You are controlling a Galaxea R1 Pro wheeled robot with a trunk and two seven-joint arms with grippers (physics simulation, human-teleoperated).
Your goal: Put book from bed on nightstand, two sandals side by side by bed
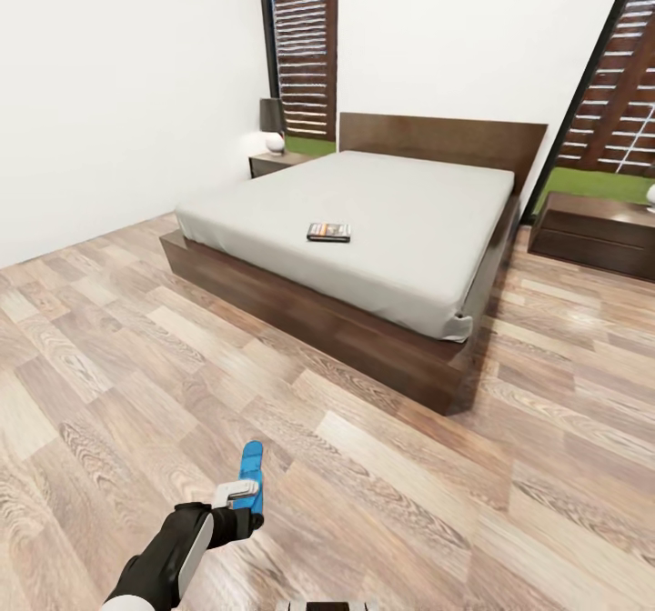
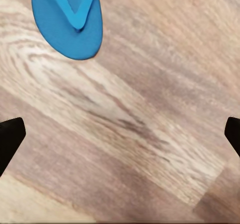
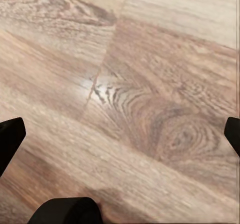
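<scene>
One bright blue sandal [image 1: 253,470] lies flat on the wood floor in front of the bed [image 1: 364,220]; the other sandal is out of view. My left gripper [image 1: 238,498] hovers over the sandal's near end. In the left wrist view the sandal [image 2: 67,21] lies ahead of the left gripper [image 2: 120,134], whose black fingertips [image 2: 10,139] stand wide apart with only floor between them. The dark book [image 1: 328,232] rests on the pale mattress near the foot. My right gripper [image 3: 120,134] is open over bare planks.
A dark nightstand [image 1: 273,164] with a lamp [image 1: 271,125] stands left of the headboard, and another nightstand [image 1: 596,229] stands to the bed's right. Tall windows flank the bed. Wood floor [image 1: 109,365] stretches between me and the bed frame.
</scene>
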